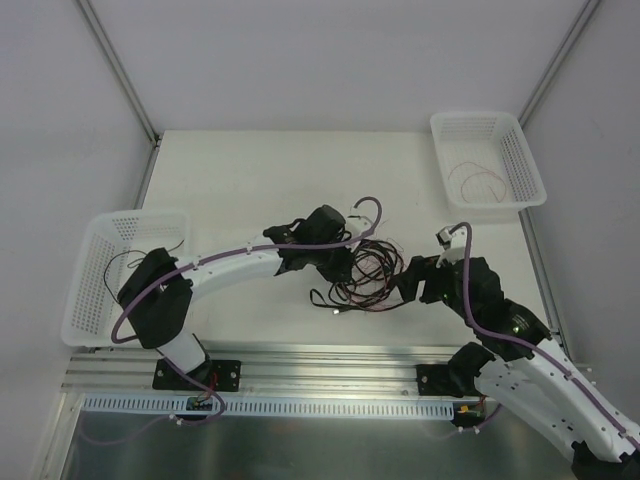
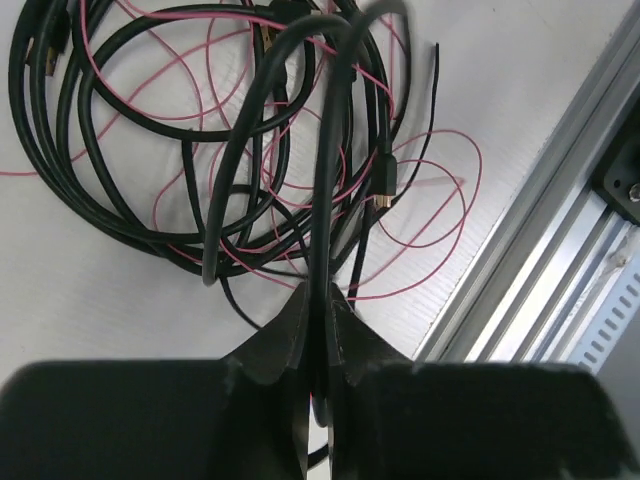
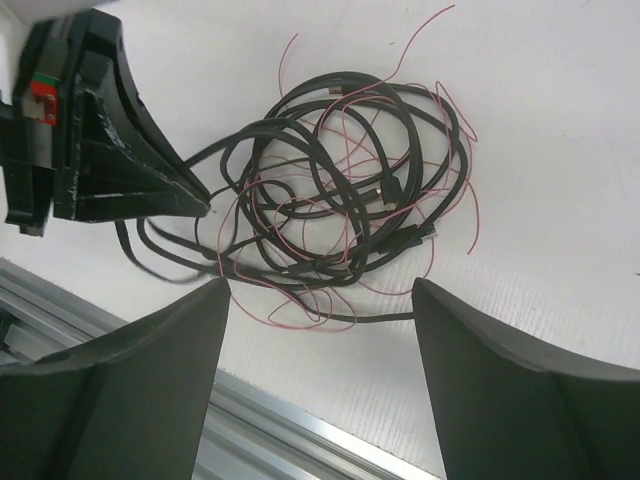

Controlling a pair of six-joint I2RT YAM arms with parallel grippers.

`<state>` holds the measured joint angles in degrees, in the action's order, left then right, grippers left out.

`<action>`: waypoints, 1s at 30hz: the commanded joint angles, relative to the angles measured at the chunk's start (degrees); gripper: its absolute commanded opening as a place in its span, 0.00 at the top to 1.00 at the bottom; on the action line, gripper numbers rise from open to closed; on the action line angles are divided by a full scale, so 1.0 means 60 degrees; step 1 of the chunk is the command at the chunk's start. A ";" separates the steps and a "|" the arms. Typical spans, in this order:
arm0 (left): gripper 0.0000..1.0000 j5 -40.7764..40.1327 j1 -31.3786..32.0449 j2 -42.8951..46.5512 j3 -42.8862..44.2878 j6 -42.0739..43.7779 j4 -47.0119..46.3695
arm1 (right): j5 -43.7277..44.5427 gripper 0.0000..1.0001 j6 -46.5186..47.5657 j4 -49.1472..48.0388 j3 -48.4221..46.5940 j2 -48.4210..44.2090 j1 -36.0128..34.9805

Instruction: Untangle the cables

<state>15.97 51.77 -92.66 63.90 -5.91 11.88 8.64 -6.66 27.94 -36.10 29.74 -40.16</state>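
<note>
The cables (image 1: 368, 268) lie in a tangled pile mid-table: several black wires with small plug ends and a fine red wire looped through them. The left wrist view shows the pile (image 2: 200, 150), and so does the right wrist view (image 3: 345, 190). My left gripper (image 2: 320, 300) is at the pile's left edge (image 1: 335, 268), shut on one black cable that arches up out of the jaws. My right gripper (image 3: 318, 290) is open and empty, just right of the pile (image 1: 405, 283). One black strand and red loops lie between its fingertips. The left gripper's fingers (image 3: 130, 160) show in the right wrist view.
A white basket (image 1: 85, 300) at the left edge holds a black cable (image 1: 122, 262). A second white basket (image 1: 520, 155) at the far right holds a thin red wire (image 1: 475, 180). An aluminium rail (image 1: 330, 360) runs along the near table edge.
</note>
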 commanded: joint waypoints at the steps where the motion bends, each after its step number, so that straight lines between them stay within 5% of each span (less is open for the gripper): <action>1: 1.00 -0.0564 0.0015 0.0910 0.0614 -0.0492 -0.0120 | 0.0462 0.22 -0.0326 0.0133 0.0200 -0.0297 -0.0001; 10: 1.00 -0.4561 0.0000 0.3752 0.1728 -0.3026 0.1402 | 0.0655 0.23 -0.1219 -0.0774 0.0874 -0.0240 0.0014; 18: 1.00 -0.4259 0.0000 0.4648 0.1538 -0.3877 0.1828 | -0.0047 0.24 -0.1586 -0.1799 0.1079 0.0317 -0.0001; 30: 1.00 -0.4111 0.0000 0.4340 0.1948 -0.4141 0.2224 | -0.2494 0.26 -0.2159 -0.5476 0.1022 0.2686 -0.0088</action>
<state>-8.03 51.70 -67.18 73.14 -29.36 26.00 -1.10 -18.50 4.97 -28.64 42.57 -40.18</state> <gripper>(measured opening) 0.029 0.745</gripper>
